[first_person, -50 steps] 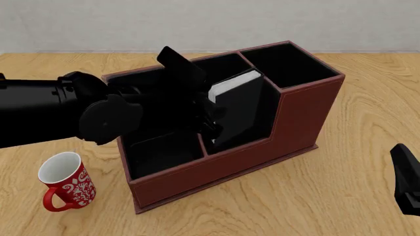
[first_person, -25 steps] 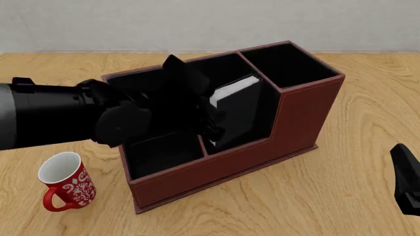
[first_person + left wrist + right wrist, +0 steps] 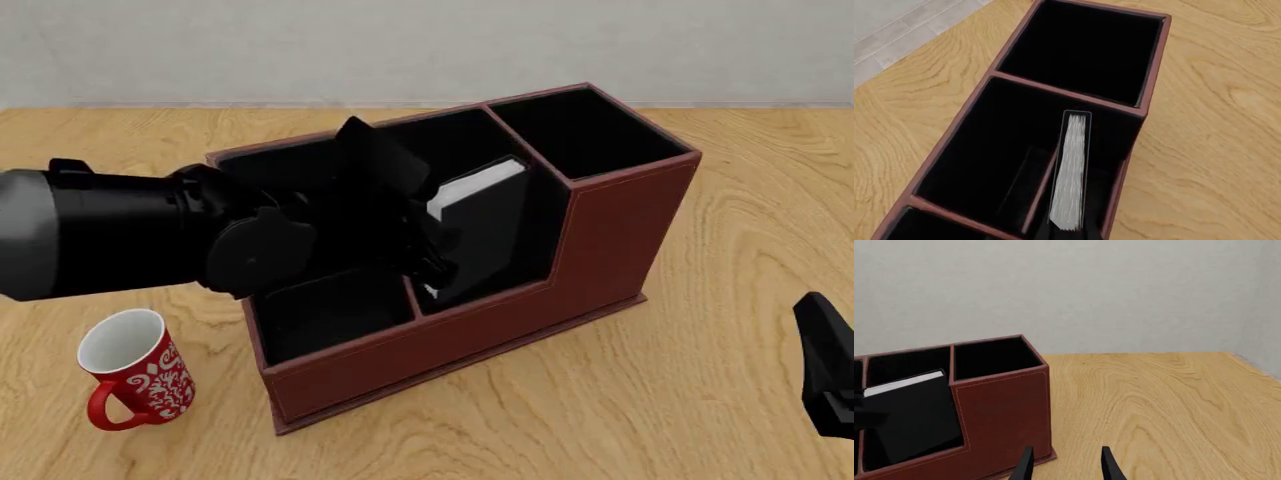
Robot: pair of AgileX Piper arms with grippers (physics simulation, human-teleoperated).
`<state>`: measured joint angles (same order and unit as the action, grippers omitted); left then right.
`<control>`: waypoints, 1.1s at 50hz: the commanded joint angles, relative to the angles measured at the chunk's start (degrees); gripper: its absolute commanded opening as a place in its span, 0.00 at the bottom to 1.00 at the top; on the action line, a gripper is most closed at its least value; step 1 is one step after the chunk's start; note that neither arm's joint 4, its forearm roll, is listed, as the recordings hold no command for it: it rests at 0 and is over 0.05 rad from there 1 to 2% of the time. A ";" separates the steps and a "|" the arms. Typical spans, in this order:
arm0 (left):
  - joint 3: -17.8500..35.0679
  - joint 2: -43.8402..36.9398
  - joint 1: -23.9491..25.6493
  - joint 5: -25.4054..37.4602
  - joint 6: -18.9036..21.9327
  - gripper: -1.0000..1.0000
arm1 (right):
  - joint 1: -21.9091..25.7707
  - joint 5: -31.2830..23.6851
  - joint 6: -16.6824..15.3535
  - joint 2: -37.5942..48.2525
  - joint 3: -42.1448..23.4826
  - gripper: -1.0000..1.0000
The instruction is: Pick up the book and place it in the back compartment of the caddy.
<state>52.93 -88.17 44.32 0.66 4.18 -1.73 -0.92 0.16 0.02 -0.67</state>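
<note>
Upright book [image 3: 483,215] inside caddy [image 3: 607,225], left claw [image 3: 424,255] gripping one end, right claw [image 3: 1063,466] spread, well apart.

A light-wood-grain table [image 3: 694,400] is seen before a plain grey wall [image 3: 1121,290]; grey floor tiles [image 3: 894,25] are visible beyond.

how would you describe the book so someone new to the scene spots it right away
Find the big reddish-brown caddy on the wooden table. In its wide middle compartment the book stands on edge, with the left gripper at it. It is the only thing inside with a black cover and white page edges.
</note>
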 commanded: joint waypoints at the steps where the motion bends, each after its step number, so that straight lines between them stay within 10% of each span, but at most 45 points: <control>1: 0.73 -0.11 -0.31 -0.24 1.22 0.00 | -0.01 0.00 0.02 0.00 0.00 1.00; 13: 0.58 -0.28 -0.48 -0.32 0.96 0.00 | 0.00 0.01 -0.01 0.00 0.00 1.00; 14: 0.43 -0.34 -0.48 -0.44 1.06 1.00 | 0.00 0.00 -0.01 0.00 0.00 1.00; 55: -5.86 5.53 1.01 -2.82 -1.59 1.00 | -0.01 0.00 0.01 0.00 0.00 1.00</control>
<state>49.16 -85.08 44.83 -1.60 2.98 -1.73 -0.91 0.16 0.02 -0.67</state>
